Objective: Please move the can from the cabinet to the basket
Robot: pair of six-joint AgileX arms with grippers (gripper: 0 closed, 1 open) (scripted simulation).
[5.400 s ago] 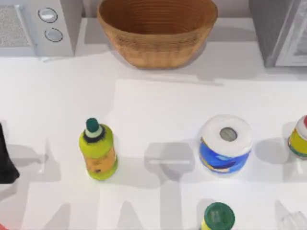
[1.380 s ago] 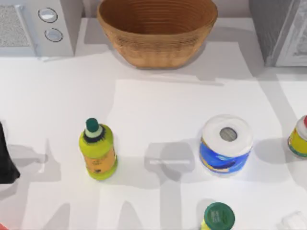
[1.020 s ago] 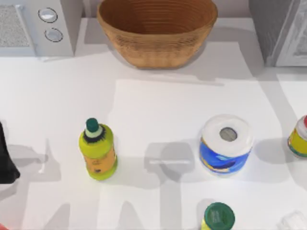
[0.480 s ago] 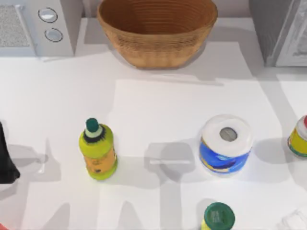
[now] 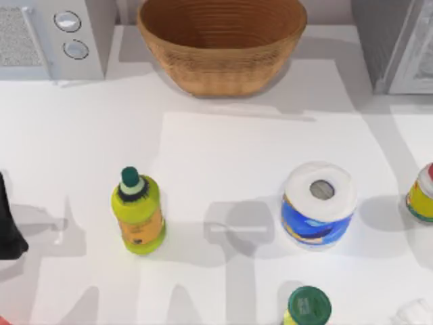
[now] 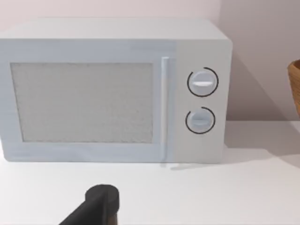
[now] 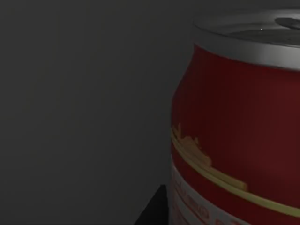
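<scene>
The can (image 7: 239,126), red with a silver top, stands very close in the right wrist view, inside a dark grey space. A dark part of my right gripper (image 7: 157,208) shows beside its base. The cabinet (image 5: 396,44) is at the table's back right, and its paler door panel (image 5: 418,64) faces the front. The wicker basket (image 5: 222,64) sits at the back centre and holds nothing I can see. My left gripper (image 5: 8,227) is parked at the left edge, and its dark tip (image 6: 96,208) points at the microwave.
A light grey microwave (image 5: 51,37) stands at the back left. On the table are a yellow-green bottle (image 5: 138,213), a paper roll (image 5: 318,203), a yellow jar (image 5: 423,193) at the right edge and a green-capped bottle (image 5: 308,306) at the front.
Since the oldest frame, the lit patch of table near the cabinet has shrunk. A pale arm part at the bottom right corner has shifted slightly. Nothing on the table has moved.
</scene>
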